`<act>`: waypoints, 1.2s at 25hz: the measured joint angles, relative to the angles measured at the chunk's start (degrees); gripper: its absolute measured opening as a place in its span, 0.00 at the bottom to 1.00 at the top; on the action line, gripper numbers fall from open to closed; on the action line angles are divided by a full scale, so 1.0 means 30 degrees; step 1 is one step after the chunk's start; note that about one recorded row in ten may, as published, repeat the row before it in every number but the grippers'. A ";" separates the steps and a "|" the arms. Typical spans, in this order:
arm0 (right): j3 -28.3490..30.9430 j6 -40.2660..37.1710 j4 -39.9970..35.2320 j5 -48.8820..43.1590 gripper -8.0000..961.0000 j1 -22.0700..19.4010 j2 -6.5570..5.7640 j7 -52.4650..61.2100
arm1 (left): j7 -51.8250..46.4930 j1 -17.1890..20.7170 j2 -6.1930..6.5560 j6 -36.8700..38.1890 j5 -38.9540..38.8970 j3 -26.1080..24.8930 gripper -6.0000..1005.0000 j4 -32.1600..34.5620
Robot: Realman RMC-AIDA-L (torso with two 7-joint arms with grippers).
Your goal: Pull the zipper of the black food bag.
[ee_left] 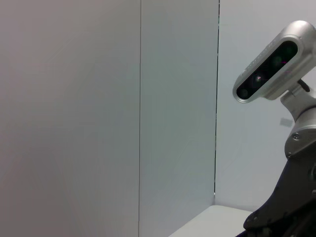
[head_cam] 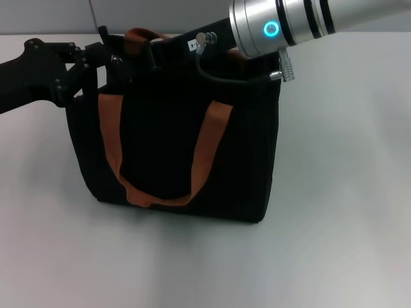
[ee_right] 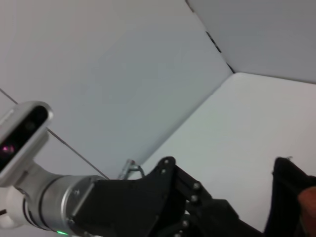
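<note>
**Q:** Where are your fingers, and what are they doing?

**A:** My left gripper (head_cam: 115, 61) is at the top left corner of the black food bag (head_cam: 173, 147), right against the fabric by the rear orange-brown strap (head_cam: 138, 38); whether those fingers are apart or clamped on cloth I cannot tell; they merge with the black of the bag. My right gripper (head_cam: 154, 51) reaches over the top edge from the right, near the same corner; its fingers are hidden behind the strap and the arm, so I cannot tell their state either.

**Q:** And the zipper?

**A:** I cannot pick out the zipper pull; it should lie along the top edge, which my right arm (head_cam: 308, 22) covers for most of its length.

**Q:** So which step is this?

**A:** I judge it the grasp at the zip line, one gripper bracing the corner, the other at the pull; the pull along the edge looks not yet made. The next move calls for a straight draw along the top edge while the left side holds the bag against tipping.

**Q:** Room to move?

**A:** The bag stands upright on the white tabletop (head_cam: 340, 192); there is open surface to the right and in front; the front strap (head_cam: 205, 147) hangs down the near face, clear of the zip line; the rear strap stands just beside my fingers and could snag.
</note>
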 joint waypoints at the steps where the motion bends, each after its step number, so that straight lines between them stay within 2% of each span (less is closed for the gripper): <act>1: 0.0004 0.0111 -0.0007 -0.0562 0.02 0.0026 -0.0002 0.0309 | 0.0002 0.0021 0.0008 0.0031 0.0002 -0.0002 0.05 0.0001; 9: -0.0022 0.0357 -0.0343 -0.1780 0.03 0.0036 -0.0009 0.1178 | 0.0006 0.0157 0.0043 0.0109 -0.0091 -0.0217 0.05 0.0132; 14: 0.0048 0.0427 -0.1414 -0.3179 0.04 -0.0483 -0.0003 0.2239 | -0.0006 0.0282 0.0117 0.0116 -0.0281 -0.0250 0.05 0.0179; 18: 0.0026 0.0449 -0.3234 -0.4426 0.04 -0.1615 0.0006 0.3369 | -0.0030 0.0322 0.0174 0.0125 -0.0289 -0.0270 0.05 0.0180; 21: -0.0006 0.0424 -0.5589 -0.5441 0.04 -0.3112 0.0024 0.4361 | -0.0037 0.0327 0.0201 0.0138 -0.0290 -0.0355 0.05 0.0155; 22: -0.0006 0.0424 -0.5589 -0.5441 0.04 -0.3112 0.0024 0.4361 | -0.0037 0.0327 0.0201 0.0138 -0.0290 -0.0355 0.05 0.0155; 25: 0.0124 0.0298 -0.7214 -0.5779 0.05 -0.4385 0.0046 0.4824 | -0.0028 0.0367 0.0215 0.0146 -0.0302 -0.0468 0.05 0.0120; 26: 0.0180 0.0230 -0.8120 -0.5807 0.05 -0.5203 0.0044 0.4963 | -0.0035 0.0390 0.0227 0.0143 -0.0338 -0.0489 0.05 0.0118; 30: 0.0198 0.0042 -0.8814 -0.5544 0.05 -0.5866 0.0069 0.5044 | -0.0044 0.0397 0.0226 0.0103 -0.0343 -0.0489 0.05 0.0119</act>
